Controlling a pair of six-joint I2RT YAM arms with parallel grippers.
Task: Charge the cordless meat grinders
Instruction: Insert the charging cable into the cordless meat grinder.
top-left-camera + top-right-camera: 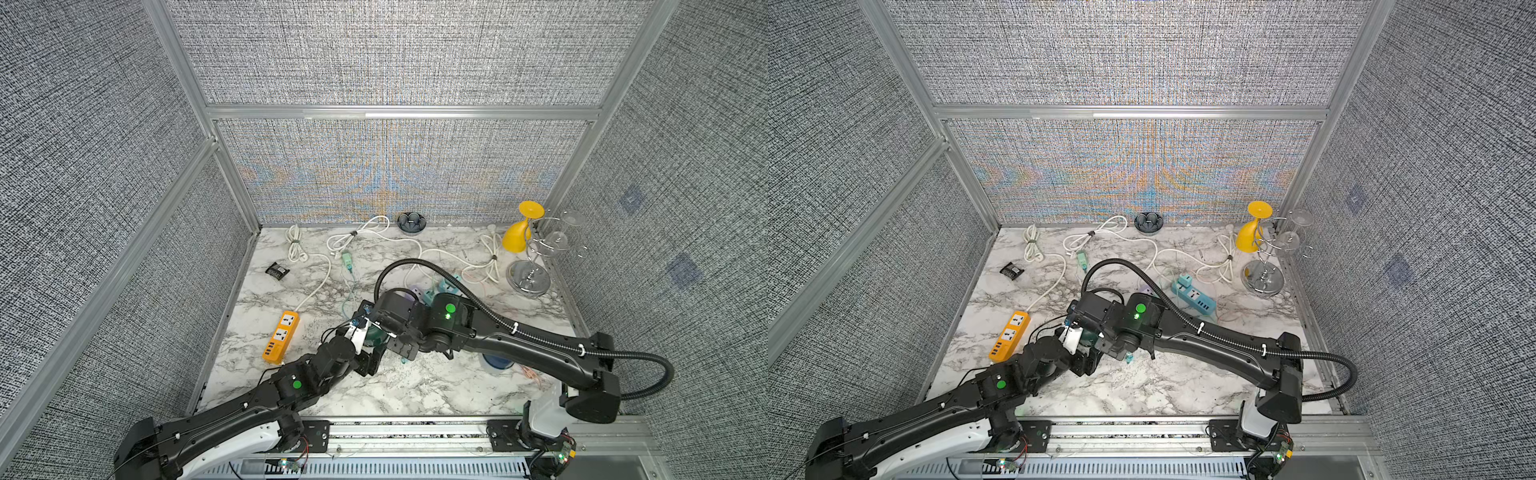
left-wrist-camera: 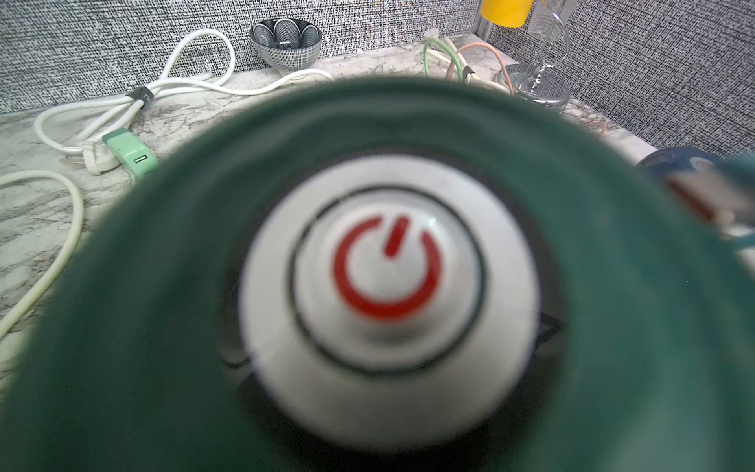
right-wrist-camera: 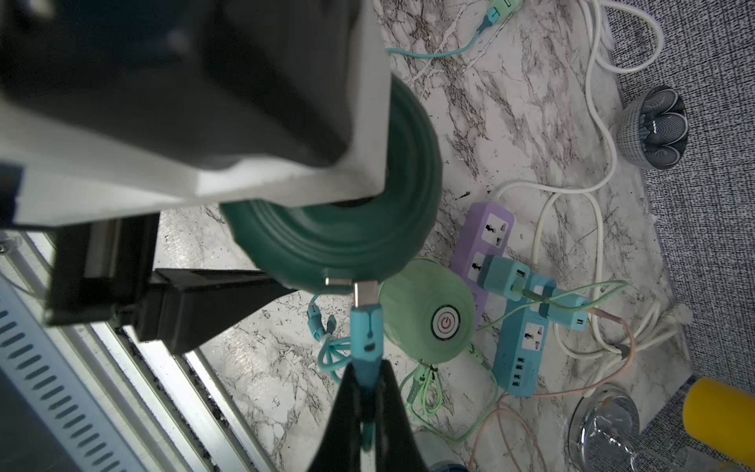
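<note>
Your left gripper [image 1: 371,340] is clasping the dark green grinder [image 3: 347,245] wide across its body near the table's middle. Your right gripper [image 3: 367,392] is pinching the teal plug [image 3: 367,327], whose metal tip is sitting just beside the charging port [image 3: 338,282] — not in line. You're needing a sideways nudge first — then a square, gentle push.

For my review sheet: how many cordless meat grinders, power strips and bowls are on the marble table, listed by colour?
Cordless meat grinders: 3 (dark green grinder, mint green grinder, navy blue grinder)
Power strips: 3 (orange power strip, purple power strip, blue power strip)
Bowls: 1 (petal-patterned bowl)
Total: 7
</note>
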